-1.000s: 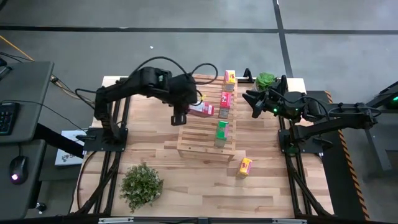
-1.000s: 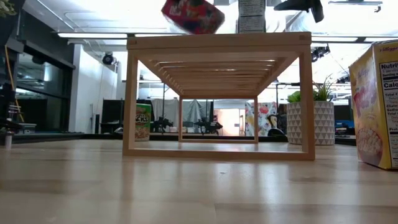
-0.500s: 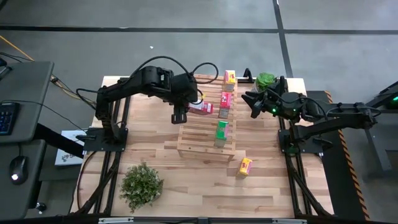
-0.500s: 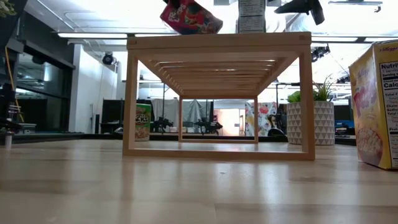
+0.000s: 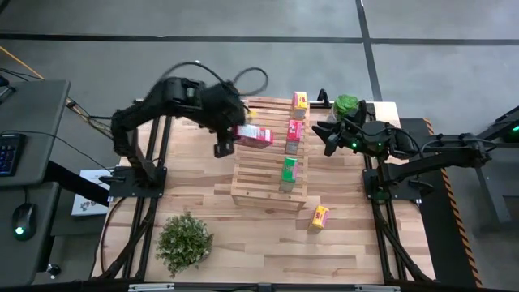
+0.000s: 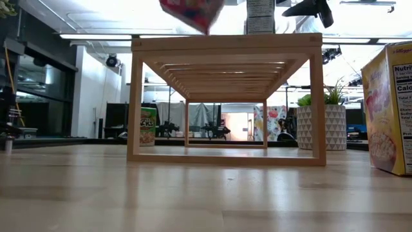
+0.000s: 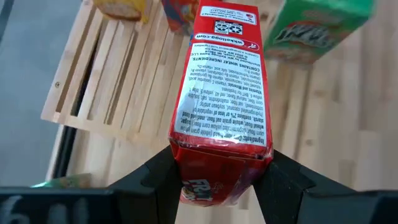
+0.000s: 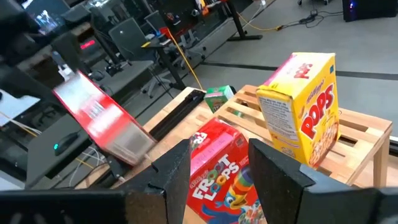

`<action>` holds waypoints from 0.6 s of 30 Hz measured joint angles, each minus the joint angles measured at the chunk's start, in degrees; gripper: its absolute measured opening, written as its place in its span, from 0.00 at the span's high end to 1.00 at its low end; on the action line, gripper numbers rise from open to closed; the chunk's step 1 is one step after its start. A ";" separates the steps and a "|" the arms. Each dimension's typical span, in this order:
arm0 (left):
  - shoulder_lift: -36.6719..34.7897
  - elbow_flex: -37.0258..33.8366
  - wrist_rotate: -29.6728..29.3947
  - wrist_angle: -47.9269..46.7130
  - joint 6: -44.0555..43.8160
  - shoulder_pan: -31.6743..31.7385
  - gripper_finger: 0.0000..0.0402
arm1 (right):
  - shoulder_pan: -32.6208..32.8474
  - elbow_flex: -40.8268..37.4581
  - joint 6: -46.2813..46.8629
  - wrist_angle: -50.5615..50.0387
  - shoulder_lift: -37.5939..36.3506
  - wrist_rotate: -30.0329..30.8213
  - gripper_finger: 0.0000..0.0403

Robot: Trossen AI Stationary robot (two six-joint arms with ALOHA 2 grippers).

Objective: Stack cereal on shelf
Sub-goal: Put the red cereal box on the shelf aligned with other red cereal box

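Note:
My left gripper (image 5: pixel 235 135) is shut on a pink-red cereal box (image 5: pixel 256 136), held above the left part of the light-wood slatted rack (image 5: pixel 259 174). In the low view the box (image 6: pixel 192 9) is above the rack top (image 6: pixel 225 42). On the rack's right side stand a yellow box (image 5: pixel 300 100), a pink-red box (image 5: pixel 293 135) and a green box (image 5: pixel 289 170). Another yellow box (image 5: pixel 319 217) rests on the table near the rack's near right corner. A green box (image 6: pixel 148 125) stands on the table beyond the rack. My right gripper (image 5: pixel 328 136) is open and empty, right of the rack. My left gripper pinches the pink-red box's near end (image 7: pixel 221 163) between its two fingers (image 7: pixel 158 177), one on each side, with the printed ingredients side facing the wrist camera. The fingers come from the table's left, slanting down, along the box. The box is lifted clear of the rack and points away from the gripper.
A leafy plant (image 5: pixel 185 241) stands at the table's near left. Another green plant (image 5: pixel 346 104) stands at the far right beside my right gripper. The left half of the rack top (image 7: pixel 106 68) is bare slats.
My left gripper has risen and drawn a little toward the table's left and far edges with the pink-red box. In the low view the box has gone up, tipped, and now partly leaves the frame's top.

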 joint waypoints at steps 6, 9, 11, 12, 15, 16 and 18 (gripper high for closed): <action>-10.75 -11.87 0.46 0.74 -3.61 0.32 0.60 | 0.00 0.00 1.09 0.15 0.25 0.07 0.62; -17.52 -20.45 0.43 6.61 -7.16 0.32 0.60 | 0.00 0.00 1.29 0.08 0.33 0.09 0.62; -21.17 -25.07 0.18 11.52 -9.33 0.31 0.60 | 0.00 0.00 1.29 0.13 0.33 0.12 0.62; -22.30 -26.67 -0.05 13.49 -9.96 0.32 0.60 | 0.00 0.00 1.29 0.10 0.33 0.36 0.62; -21.91 -27.58 -0.23 12.19 -8.73 0.39 0.60 | 0.00 0.00 1.31 0.13 0.33 1.15 0.62; -20.92 -27.24 -0.29 10.58 -8.12 0.39 0.60 | 0.00 0.00 1.30 0.11 0.33 1.36 0.62; -18.43 -26.48 0.02 8.72 -7.93 0.39 0.60 | 0.00 0.00 1.31 0.11 0.33 1.91 0.62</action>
